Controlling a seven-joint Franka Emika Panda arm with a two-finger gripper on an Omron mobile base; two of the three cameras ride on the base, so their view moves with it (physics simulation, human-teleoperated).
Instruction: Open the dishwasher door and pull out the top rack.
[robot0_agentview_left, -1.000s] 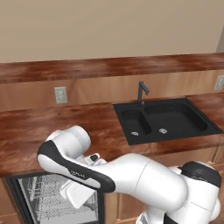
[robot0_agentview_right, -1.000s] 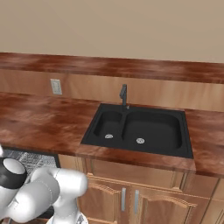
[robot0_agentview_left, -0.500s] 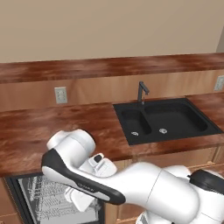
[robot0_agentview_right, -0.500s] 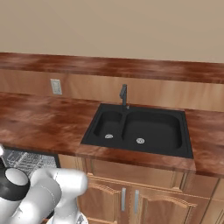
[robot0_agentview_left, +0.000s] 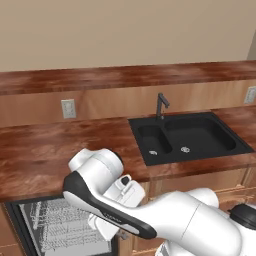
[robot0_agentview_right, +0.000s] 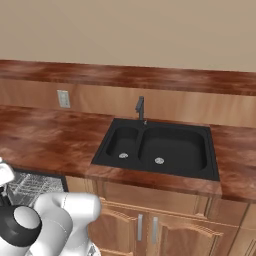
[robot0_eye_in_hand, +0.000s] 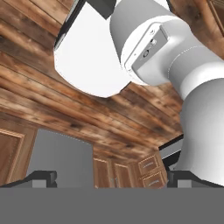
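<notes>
No brand, label or writing can be read anywhere. Taking the black sink (robot0_agentview_left: 189, 139) as landmark: far to its left and below the wood-grain counter (robot0_agentview_left: 40, 150), the dishwasher stands open, and the top rack (robot0_agentview_left: 60, 225) of light-grey wire shows inside the dark opening, its right part hidden behind the white arm, while in the right base view a corner of that rack (robot0_agentview_right: 27, 182) shows below the counter edge left of the sink. In the hand view the gripper (robot0_eye_in_hand: 111, 177) has its two dark tips spread wide apart with nothing between them, facing wooden floor planks and cabinet fronts; the dishwasher door cannot be made out with certainty.
</notes>
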